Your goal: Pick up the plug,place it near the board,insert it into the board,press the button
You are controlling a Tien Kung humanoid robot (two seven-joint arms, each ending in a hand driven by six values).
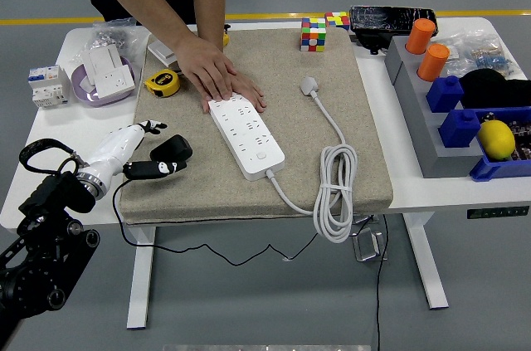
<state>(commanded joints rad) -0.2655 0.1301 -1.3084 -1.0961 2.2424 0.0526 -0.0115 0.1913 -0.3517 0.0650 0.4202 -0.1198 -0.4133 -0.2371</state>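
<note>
the robot's left hand (141, 148) hovers near the surface's (50, 193) left edge with its fingers spread wide and holding nothing, just beside the black plug (172, 149) lying on the beige mat (348, 160). the white board (246, 135) lies diagonally mid-mat, its far end pinned under a person's hand (214, 73) reaching in from the far edge, while the board's white cord (333, 193) coils toward the near edge.
</note>
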